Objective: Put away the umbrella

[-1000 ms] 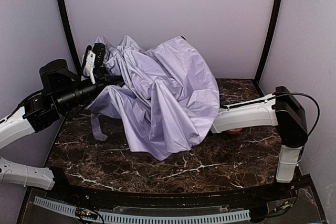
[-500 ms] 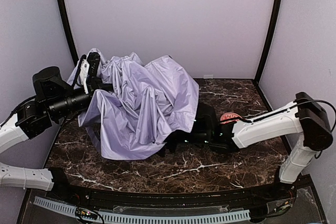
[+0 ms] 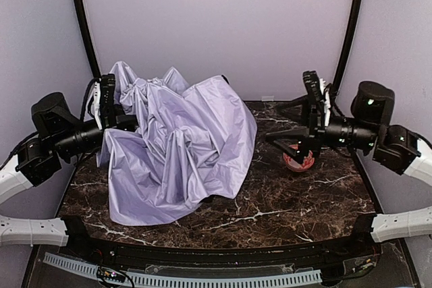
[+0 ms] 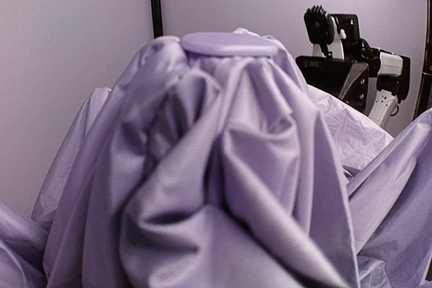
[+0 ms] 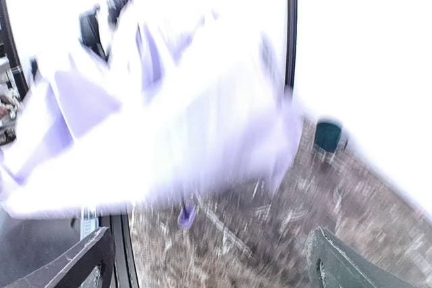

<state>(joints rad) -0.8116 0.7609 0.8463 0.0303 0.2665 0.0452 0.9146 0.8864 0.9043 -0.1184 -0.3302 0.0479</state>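
The umbrella (image 3: pixel 182 146) is a heap of pale lavender fabric draped over the left half of the table. My left gripper (image 3: pixel 106 101) is at its upper left edge, shut on the bunched fabric and holding it up. In the left wrist view, folds of the umbrella (image 4: pixel 223 166) hide the fingers, and its round top cap (image 4: pixel 229 44) shows above. My right gripper (image 3: pixel 289 125) hovers to the right, apart from the fabric, open and empty. The blurred right wrist view shows the umbrella (image 5: pixel 169 112), its small lavender handle (image 5: pixel 187 216) near the table, and my right gripper (image 5: pixel 216 268) open.
A red-patterned bowl (image 3: pixel 299 160) sits on the marble table (image 3: pixel 283 200) below the right gripper. A small dark green object (image 5: pixel 329 136) stands at the far side in the right wrist view. Lavender walls close in the back and sides.
The right arm drew out from under the umbrella, rose to the right and opened. The left gripper closed and shifted left, dragging the fabric with it.
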